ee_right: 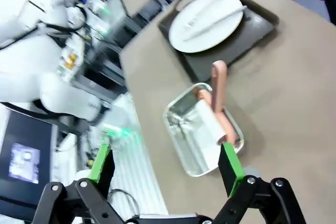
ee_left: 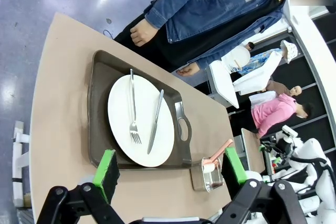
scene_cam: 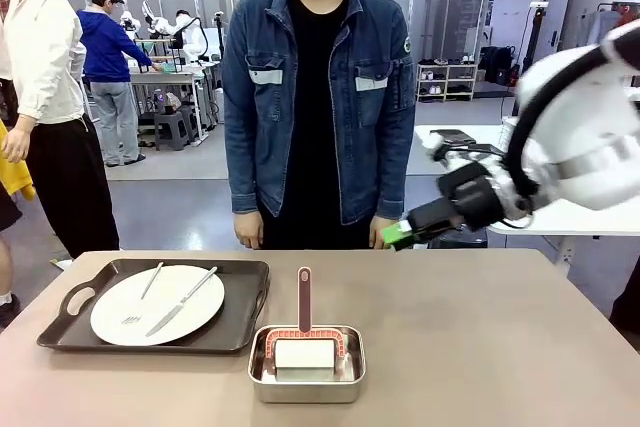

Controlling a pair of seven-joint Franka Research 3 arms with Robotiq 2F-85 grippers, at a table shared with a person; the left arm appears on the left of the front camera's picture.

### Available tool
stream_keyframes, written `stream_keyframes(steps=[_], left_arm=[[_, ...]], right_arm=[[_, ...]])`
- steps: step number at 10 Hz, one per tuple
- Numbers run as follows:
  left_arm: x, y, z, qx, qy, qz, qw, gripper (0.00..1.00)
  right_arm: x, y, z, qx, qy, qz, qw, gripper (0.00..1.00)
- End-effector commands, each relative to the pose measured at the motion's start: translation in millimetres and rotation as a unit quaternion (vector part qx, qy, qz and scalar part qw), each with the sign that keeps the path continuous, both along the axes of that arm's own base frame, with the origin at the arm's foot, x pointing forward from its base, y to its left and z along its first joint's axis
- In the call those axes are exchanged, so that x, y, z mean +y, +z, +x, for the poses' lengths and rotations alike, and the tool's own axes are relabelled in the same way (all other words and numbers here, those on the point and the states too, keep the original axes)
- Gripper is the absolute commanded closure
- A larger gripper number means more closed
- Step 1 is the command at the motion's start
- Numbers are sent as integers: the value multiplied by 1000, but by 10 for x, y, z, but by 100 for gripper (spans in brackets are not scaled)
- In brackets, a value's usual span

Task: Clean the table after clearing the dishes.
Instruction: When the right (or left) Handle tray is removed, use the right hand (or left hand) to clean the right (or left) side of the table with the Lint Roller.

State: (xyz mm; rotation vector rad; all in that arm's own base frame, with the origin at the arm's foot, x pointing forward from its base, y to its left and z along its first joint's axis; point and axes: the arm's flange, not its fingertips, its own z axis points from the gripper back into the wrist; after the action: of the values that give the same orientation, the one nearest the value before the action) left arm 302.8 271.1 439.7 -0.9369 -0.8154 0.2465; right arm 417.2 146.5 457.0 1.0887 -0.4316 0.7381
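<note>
Front view: table [scene_cam: 480, 347] spans the lower frame; dark tray [scene_cam: 245, 297] lower left, flat on the top; white plate [scene_cam: 108, 322] on it, fork [scene_cam: 140, 299] and knife [scene_cam: 180, 303] lying side by side across the plate; steel pan [scene_cam: 305, 389] bottom centre, just right of the tray, holding a pink-handled cleaning tool [scene_cam: 304, 297] with a white block, handle sticking out over the far rim; right gripper [scene_cam: 397, 235] mid-right, up in the air at the far table edge, green pad showing; person [scene_cam: 320, 97] in a denim jacket stands centre behind the table.

Left wrist view: left gripper [ee_left: 170, 165] fingers spread wide at bottom edge, nothing between them; tray with plate and cutlery mid-frame, on the table; pan lower right beside the tray handle.

Right wrist view: right gripper fingers spread wide, holding nothing, high above the table; pan and tool centre frame; tray and plate upper right.
</note>
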Motion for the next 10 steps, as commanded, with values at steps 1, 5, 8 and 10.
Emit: stream_keyframes(steps=[1,5,8,10], left_arm=[[20,-1,-17,-9,-5,1,1000,0],[20,-1,-17,-9,-5,1,1000,0],[20,-1,-17,-9,-5,1,1000,0],[20,-1,-17,-9,-5,1,1000,0]], right_arm=[[-525,-152,-255,23,-41,60,997,0],[-2067,-452,-793,87,-165,101,977,0],[-3028,-548,-1202,109,-217,133,961,0],[-3471,-335,-1497,115,-266,105,951,0]])
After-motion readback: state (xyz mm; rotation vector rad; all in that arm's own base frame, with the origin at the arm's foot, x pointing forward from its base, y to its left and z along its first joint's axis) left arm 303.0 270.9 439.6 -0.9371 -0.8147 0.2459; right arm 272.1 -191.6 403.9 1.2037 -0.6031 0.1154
